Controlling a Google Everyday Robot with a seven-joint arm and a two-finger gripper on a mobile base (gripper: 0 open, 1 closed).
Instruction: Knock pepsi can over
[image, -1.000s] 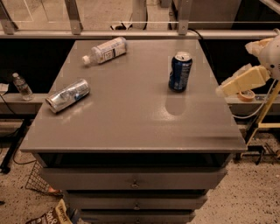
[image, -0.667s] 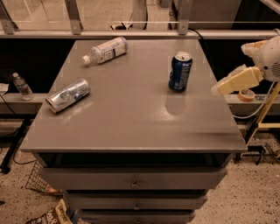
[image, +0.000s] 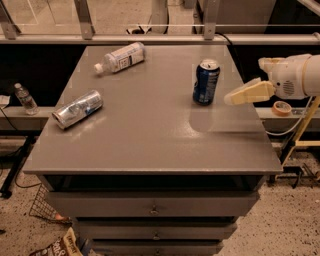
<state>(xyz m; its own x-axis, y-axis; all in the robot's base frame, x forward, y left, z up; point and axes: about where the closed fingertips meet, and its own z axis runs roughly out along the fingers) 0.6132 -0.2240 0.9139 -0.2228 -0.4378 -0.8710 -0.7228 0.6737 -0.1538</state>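
The pepsi can (image: 206, 82), dark blue with a silver top, stands upright on the grey table (image: 150, 135) toward the back right. My gripper (image: 235, 97) comes in from the right edge of the view, cream-coloured, its tip pointing left and a short gap to the right of the can, at about the can's lower height. It does not touch the can.
A silver-grey can (image: 77, 108) lies on its side at the table's left. A clear plastic bottle (image: 120, 57) lies at the back left. A small bottle (image: 25, 99) stands on a ledge off the left. A tape roll (image: 282, 107) lies off the right.
My gripper has moved left, from beyond the table's right edge to close beside the pepsi can. The can and the other objects have not moved.
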